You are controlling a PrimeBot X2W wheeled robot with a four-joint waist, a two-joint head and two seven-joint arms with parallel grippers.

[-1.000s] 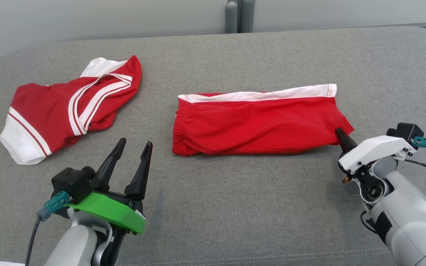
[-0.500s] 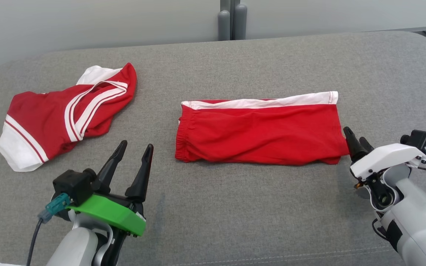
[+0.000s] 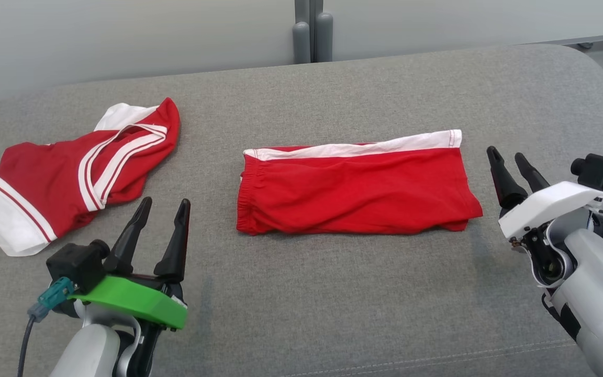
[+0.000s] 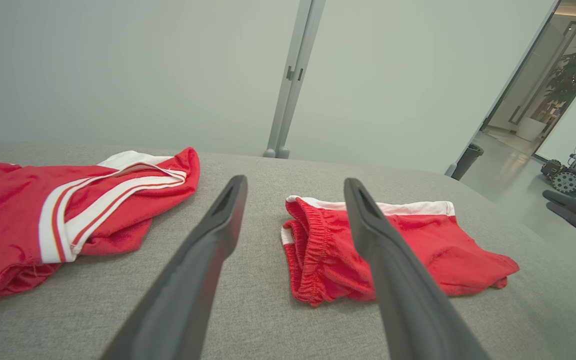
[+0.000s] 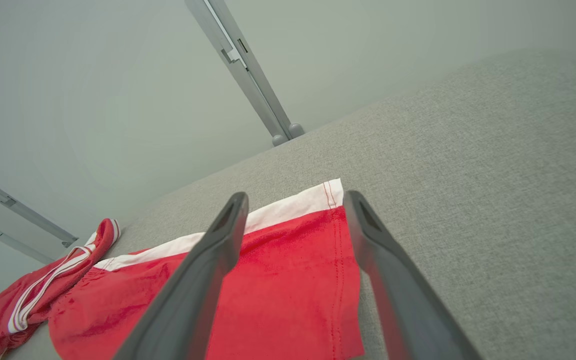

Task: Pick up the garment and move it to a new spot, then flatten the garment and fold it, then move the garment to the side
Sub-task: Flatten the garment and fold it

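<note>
You have two garments on the grey cushion (image 3: 333, 293): the folded red shorts (image 3: 356, 191) lie flat, and one crumpled red-and-white garment (image 3: 76, 167) sits well to their left. You have two grippers, both spread and empty. The right gripper (image 3: 505, 153) hovers just beside the shorts' right end, and the left gripper (image 3: 166, 200) is near their left end.

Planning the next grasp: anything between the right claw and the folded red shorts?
Nothing visible. The right claw stands open just right of the folded shorts, grey cushion between them. The crumpled red-and-white garment lies far left.
</note>
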